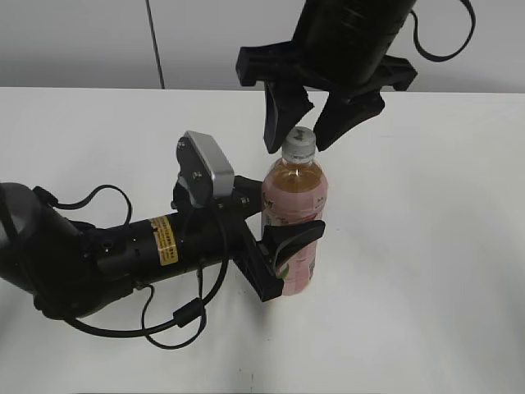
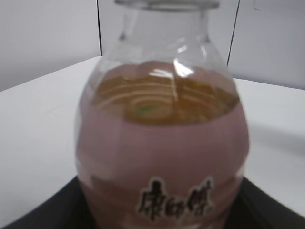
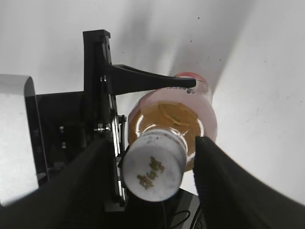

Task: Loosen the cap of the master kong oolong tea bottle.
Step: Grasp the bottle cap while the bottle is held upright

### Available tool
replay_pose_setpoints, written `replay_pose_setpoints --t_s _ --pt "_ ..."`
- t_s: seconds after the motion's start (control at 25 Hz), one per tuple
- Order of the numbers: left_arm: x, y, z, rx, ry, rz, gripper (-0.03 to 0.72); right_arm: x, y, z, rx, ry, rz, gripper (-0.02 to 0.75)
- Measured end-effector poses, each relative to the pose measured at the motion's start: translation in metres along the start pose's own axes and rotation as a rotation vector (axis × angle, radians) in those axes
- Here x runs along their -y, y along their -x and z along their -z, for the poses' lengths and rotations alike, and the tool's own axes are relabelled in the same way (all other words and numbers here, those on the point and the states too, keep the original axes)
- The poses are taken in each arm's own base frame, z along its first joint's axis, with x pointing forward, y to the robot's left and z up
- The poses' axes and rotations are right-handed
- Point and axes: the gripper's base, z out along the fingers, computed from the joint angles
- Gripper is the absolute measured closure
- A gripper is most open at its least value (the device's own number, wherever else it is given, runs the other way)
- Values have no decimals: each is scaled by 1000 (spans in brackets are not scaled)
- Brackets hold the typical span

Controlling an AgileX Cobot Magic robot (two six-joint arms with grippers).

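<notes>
- my left gripper (image 1: 283,254): jaws clamped on the master kong oolong tea bottle (image 1: 294,215), mid-table, upright
- my right gripper (image 1: 302,123): jaws spread wide, straddling the cap (image 1: 299,144), no contact visible

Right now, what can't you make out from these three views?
- Left wrist view: the cap is cut off by the top edge; the bottle fills the frame, so the left gripper's fingers barely show.
- Right wrist view: the mark on the cap is too blurred to read.
- Exterior view: whether the open right gripper touches the cap; the left gripper hides the lower label.
</notes>
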Motion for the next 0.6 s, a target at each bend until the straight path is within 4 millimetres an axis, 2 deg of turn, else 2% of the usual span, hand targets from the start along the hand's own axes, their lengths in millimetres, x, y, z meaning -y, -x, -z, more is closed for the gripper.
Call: replay_pose_setpoints --t_s 0.08,0.2,0.32,0.48,0.6 --pt "0 0 0 0 0 0 282 0 0 -2 -5 3 -2 333" --pt "0 0 0 0 0 0 282 0 0 -2 -7 -2 0 437" --pt "0 0 0 0 0 0 282 1 0 -2 -8 -4 39 450" --pt "0 0 0 0 0 0 282 1 0 -2 -8 -3 262 450" --pt "0 0 0 0 0 0 282 1 0 -2 -9 -5 552 451"
